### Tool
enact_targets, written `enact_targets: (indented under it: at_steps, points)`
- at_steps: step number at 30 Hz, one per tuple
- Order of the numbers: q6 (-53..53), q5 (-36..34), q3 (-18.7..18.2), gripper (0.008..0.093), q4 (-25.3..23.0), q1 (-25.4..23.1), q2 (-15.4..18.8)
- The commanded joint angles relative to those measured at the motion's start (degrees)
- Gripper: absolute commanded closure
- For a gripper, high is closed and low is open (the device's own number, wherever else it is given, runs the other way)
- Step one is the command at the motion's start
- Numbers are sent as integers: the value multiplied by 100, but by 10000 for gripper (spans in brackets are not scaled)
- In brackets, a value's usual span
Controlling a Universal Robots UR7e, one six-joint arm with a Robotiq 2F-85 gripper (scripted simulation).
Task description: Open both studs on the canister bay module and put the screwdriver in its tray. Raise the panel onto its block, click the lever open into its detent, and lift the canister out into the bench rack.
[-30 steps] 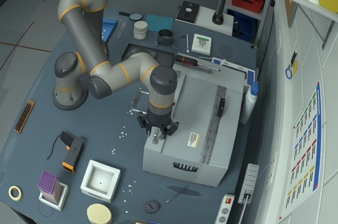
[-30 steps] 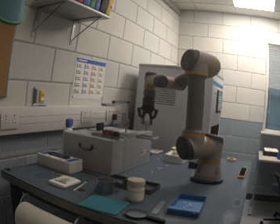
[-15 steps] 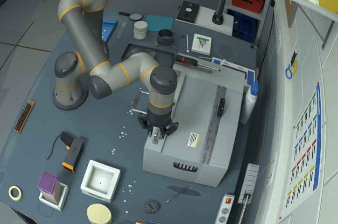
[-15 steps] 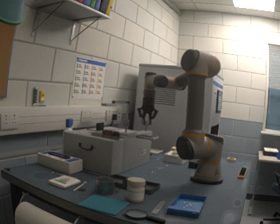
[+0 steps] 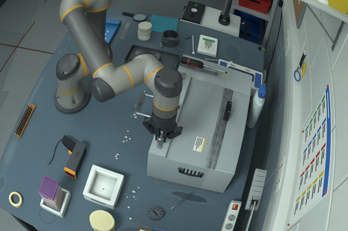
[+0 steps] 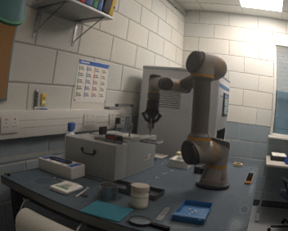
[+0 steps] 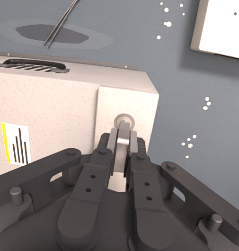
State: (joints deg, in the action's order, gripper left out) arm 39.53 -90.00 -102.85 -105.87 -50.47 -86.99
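The stud (image 5: 159, 144) (image 7: 123, 123) stands up from the near left corner of the grey canister bay module (image 5: 204, 130) (image 6: 109, 153), beside the edge of its hinged panel (image 5: 204, 114). I grip this stud's metal stem with my gripper (image 5: 161, 136) (image 7: 121, 151) (image 6: 151, 121), which points straight down over the corner. The red-and-black screwdriver (image 5: 200, 64) (image 6: 115, 137) lies on a grey tray at the module's far end. A second stud, the lever and the canister are hidden from me.
A white square rack (image 5: 103, 186) (image 7: 221, 28) sits on the bench left of the module's front. A purple block in a holder (image 5: 53, 194), a barcode scanner (image 5: 73, 158), tweezers (image 5: 182, 200) and scattered white beads lie around it. A spray bottle (image 5: 257, 106) stands against the module's right side.
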Motion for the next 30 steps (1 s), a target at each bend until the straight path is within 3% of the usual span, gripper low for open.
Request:
enact_targets:
  at_steps: [1,30]
  points:
    - [0,0,2,934,-3,0,-2]
    - [532,0,2,934,-3,0,-2]
